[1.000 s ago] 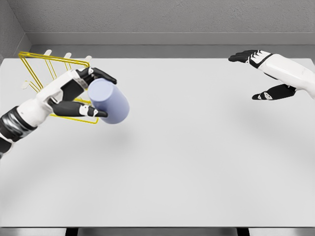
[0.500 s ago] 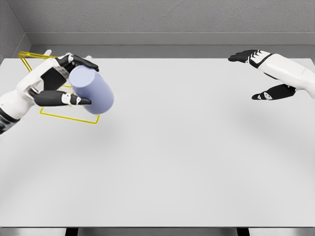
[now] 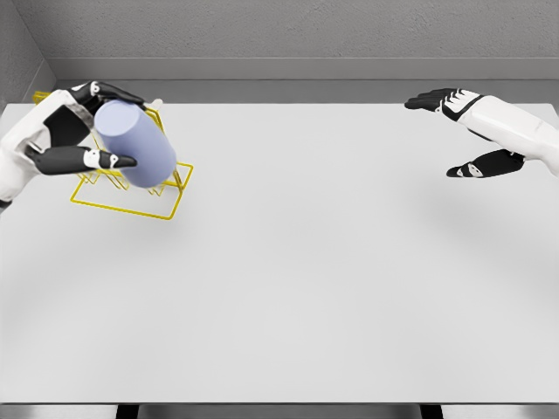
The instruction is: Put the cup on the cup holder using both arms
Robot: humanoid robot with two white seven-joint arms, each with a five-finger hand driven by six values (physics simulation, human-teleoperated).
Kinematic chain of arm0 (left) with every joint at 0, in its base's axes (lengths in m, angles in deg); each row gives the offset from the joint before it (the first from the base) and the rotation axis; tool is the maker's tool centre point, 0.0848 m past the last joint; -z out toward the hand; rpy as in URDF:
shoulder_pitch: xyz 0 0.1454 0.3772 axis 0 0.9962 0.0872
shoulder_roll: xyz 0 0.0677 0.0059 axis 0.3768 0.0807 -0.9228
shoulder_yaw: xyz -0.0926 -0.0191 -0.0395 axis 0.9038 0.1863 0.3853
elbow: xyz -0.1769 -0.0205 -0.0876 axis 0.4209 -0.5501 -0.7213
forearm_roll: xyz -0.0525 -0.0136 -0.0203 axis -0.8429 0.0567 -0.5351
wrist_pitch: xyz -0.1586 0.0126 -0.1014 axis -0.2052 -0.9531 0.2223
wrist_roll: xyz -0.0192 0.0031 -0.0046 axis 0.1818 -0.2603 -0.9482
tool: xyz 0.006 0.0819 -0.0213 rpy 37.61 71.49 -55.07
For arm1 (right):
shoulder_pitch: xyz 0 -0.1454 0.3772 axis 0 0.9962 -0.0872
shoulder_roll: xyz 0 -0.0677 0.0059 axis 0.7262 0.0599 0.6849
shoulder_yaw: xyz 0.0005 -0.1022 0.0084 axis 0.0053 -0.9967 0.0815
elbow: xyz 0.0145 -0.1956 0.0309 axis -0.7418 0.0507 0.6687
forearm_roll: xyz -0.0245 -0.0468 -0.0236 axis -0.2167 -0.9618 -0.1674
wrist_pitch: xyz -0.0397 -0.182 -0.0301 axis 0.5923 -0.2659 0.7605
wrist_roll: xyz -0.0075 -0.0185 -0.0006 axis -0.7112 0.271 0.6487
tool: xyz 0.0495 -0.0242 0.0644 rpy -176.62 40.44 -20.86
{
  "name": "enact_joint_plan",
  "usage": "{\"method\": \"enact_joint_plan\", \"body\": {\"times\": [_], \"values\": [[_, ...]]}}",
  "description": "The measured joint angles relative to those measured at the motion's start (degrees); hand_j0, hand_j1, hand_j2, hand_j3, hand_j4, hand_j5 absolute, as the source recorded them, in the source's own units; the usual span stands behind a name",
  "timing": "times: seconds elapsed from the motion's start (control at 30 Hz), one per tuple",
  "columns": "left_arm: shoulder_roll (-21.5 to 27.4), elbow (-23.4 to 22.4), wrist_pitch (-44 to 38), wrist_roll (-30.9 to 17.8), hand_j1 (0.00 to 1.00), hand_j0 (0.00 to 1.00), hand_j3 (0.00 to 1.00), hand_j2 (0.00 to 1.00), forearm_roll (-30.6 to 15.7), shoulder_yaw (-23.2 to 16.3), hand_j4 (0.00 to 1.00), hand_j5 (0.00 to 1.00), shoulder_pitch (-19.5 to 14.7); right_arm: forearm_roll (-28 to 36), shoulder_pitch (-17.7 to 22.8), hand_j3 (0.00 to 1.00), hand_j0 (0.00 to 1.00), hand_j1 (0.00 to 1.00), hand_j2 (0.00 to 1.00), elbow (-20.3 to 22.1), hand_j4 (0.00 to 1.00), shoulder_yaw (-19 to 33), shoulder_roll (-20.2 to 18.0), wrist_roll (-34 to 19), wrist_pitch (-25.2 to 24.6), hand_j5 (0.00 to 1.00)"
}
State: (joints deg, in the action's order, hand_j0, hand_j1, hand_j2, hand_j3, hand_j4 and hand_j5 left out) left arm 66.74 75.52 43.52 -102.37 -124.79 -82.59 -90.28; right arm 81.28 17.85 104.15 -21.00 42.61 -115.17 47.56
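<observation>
A pale lilac cup (image 3: 135, 146) is held tilted in my left hand (image 3: 87, 127), whose black fingers wrap around it from above and below. The cup hangs over the yellow wire cup holder (image 3: 131, 197) at the table's far left, covering much of the holder's upright pegs. Whether the cup touches a peg cannot be told. My right hand (image 3: 458, 131) hovers at the far right above the table, fingers spread, holding nothing.
The white table (image 3: 314, 262) fills the view, with a grey wall behind it. The holder's rectangular base lies close to the left edge of the table.
My left hand has carried the cup up and to the left, from beside the holder to over it. The right hand has stayed where it was.
</observation>
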Motion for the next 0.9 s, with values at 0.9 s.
{"method": "enact_joint_plan", "body": {"times": [0.9], "values": [[1.3,-5.1,0.0,-0.1,0.63,0.63,0.63,0.63,-1.3,0.7,0.63,0.63,-0.1,0.1,0.4,1.00,1.00,1.00,1.00,3.4,1.00,0.0,0.0,0.0,0.0,1.00]]}}
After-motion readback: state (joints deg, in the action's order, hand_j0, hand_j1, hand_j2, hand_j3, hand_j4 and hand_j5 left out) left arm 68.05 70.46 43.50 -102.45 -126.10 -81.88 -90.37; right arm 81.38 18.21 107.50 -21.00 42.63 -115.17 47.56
